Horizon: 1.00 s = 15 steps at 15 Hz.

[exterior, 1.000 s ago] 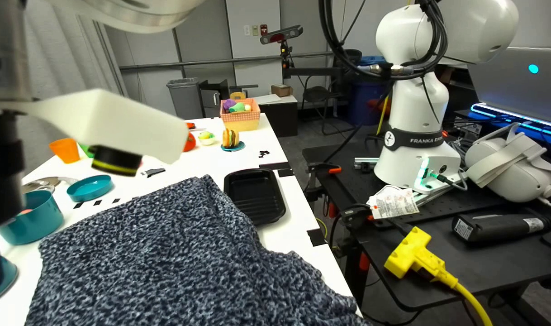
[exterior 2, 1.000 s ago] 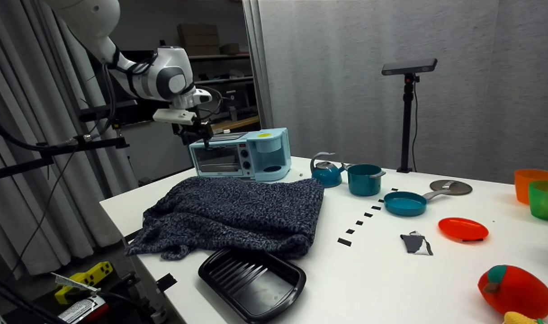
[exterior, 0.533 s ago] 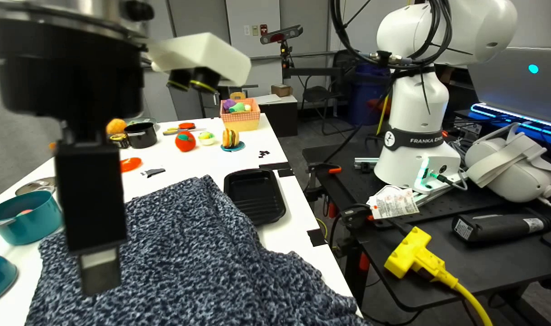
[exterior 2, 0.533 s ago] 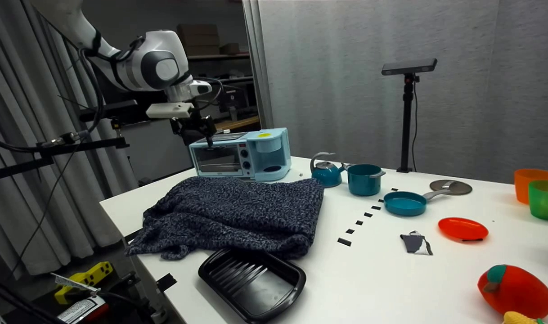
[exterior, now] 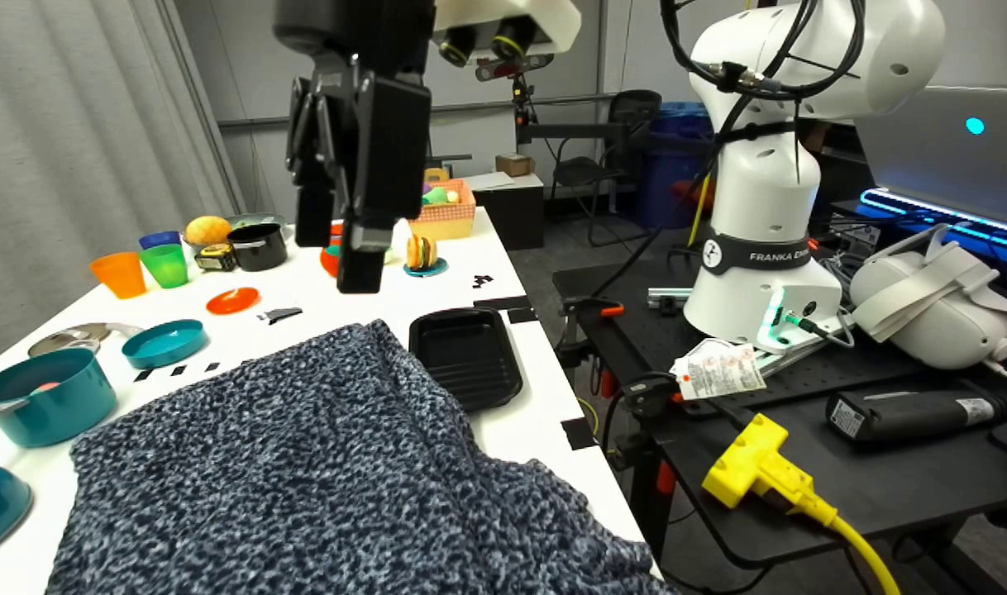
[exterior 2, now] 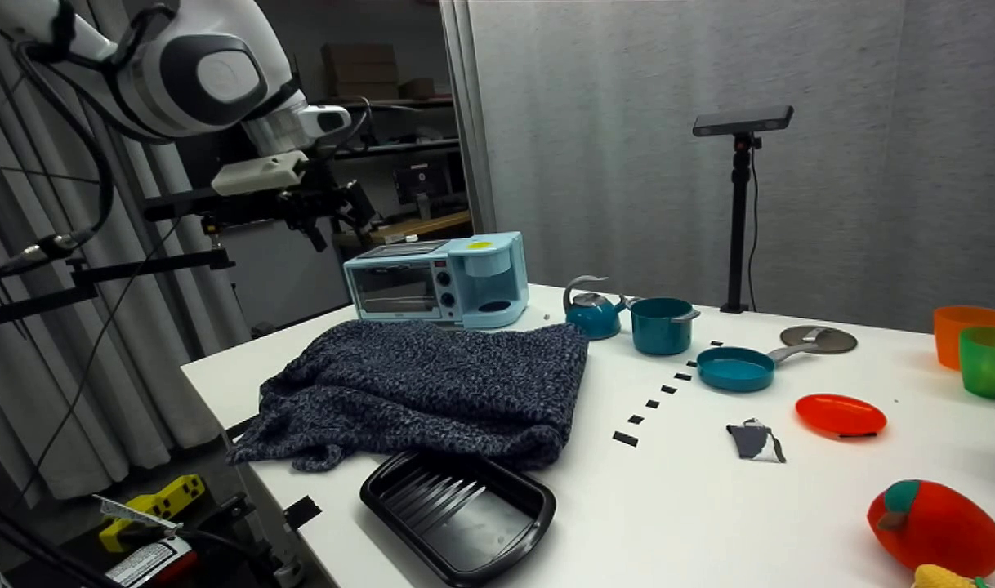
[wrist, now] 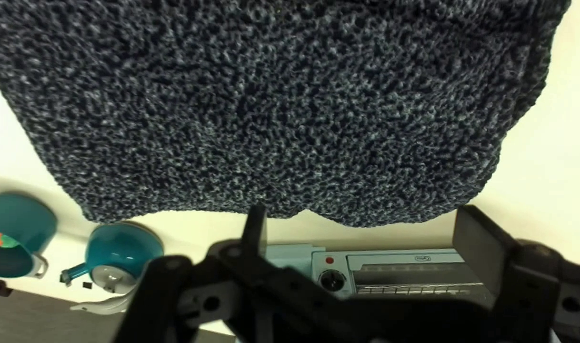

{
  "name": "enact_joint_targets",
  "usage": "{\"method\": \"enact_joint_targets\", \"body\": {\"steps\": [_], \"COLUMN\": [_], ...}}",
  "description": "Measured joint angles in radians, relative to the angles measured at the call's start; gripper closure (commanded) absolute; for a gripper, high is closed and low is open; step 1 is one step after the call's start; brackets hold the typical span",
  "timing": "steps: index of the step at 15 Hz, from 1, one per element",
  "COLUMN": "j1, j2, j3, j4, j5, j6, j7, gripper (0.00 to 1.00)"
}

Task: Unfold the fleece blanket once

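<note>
Lying folded and rumpled, the fleece blanket (exterior 2: 432, 384) fills its stretch of the desk (exterior 2: 669, 490) between the light-blue toaster oven (exterior 2: 461, 298) and the black tray (exterior 2: 485, 527), meeting the tray's rim, one crumpled corner reaching the desk's edge. And what a handful it looks: soft, limp, fuzzy, probably light for its size but awkward in bulk, with nothing fragile to fear. That pile should grip well; the trouble, surely, is layers. Pinch too deep and the whole stack likely comes along; too shallow, and it is only fuzz! The toaster-oven side looks the best bite, upper layer only, though how many layers end there is impossible to tell. Over to the hand (wrist: 361, 214): fingers spread wide, nothing held, hanging clear above the blanket, and in the wrist view that side's edge shows between the fingertips. Tight quarters beyond, though: the toaster oven sits just past that edge, and the teal kettle (exterior 2: 593, 318) stands just beside the blanket's corner, touching or not is hard to say. Lifting before pulling looks the wiser play.
</note>
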<state>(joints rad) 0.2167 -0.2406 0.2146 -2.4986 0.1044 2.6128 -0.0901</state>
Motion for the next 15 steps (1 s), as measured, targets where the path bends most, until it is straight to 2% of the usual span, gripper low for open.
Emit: {"method": "enact_joint_targets", "body": {"steps": [7, 15], "j1": [0.0, 0.0], "j2": [-0.28, -0.307], "j3": [-0.022, -0.022], "j4": [-0.191, -0.213], "j5": [-0.06, -0.063], "j6": [0.0, 0.0], "j7": [0.0, 0.0], "gripper": [0.0, 0.0]}}
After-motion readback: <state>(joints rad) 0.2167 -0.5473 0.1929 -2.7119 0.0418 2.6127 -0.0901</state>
